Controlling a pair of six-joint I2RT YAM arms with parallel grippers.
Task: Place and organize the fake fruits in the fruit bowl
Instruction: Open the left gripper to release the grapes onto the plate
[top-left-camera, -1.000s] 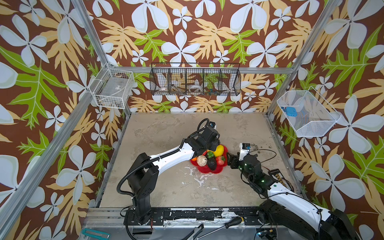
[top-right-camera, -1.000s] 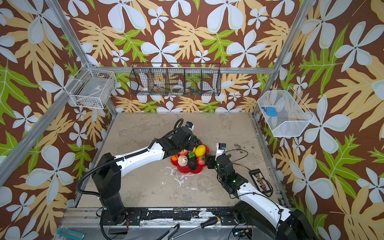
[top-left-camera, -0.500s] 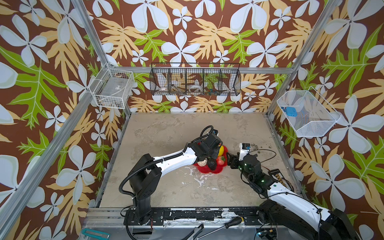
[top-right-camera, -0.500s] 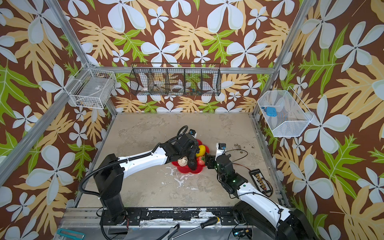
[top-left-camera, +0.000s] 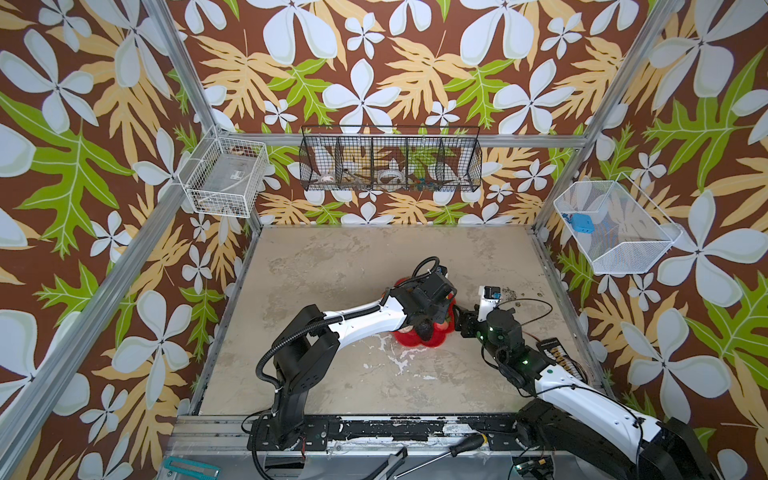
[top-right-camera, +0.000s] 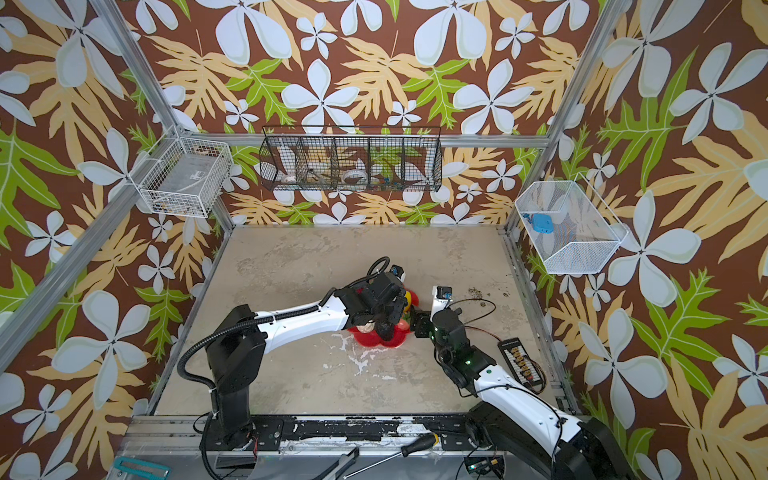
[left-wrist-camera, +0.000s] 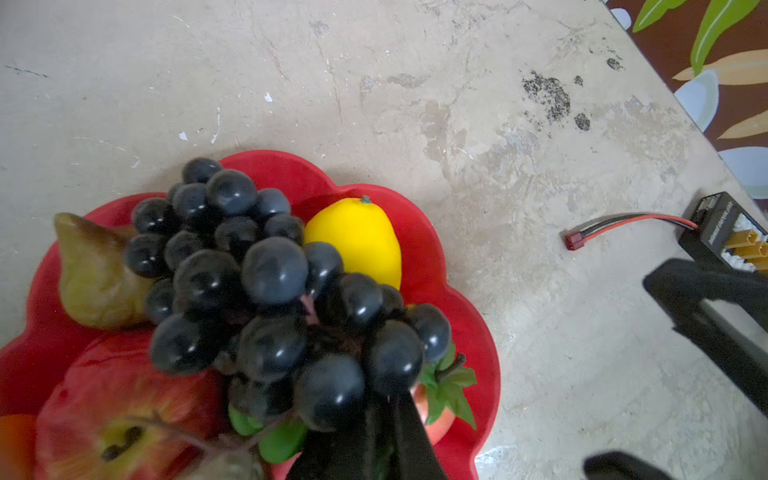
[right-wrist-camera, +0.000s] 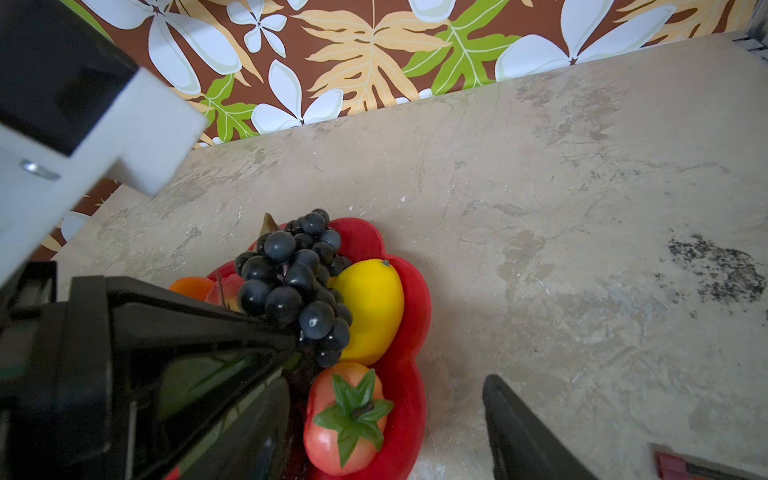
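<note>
The red scalloped fruit bowl stands mid-table. It holds a yellow lemon, a pear, a red apple, an orange and a red fruit with a green leafy cap. The black grape bunch lies on top of them. My left gripper is over the bowl, shut on the bunch's stem end. My right gripper is open at the bowl's right rim, and the leafy-capped fruit lies beyond its fingers.
A black power board with a red lead lies on the table right of the bowl. A dark stain marks the table behind it. Wire baskets hang on the walls. A screwdriver lies on the front rail.
My left arm has come a little lower and further over the bowl with the grape bunch, hiding most fruits in both top views. The right arm has not moved.
</note>
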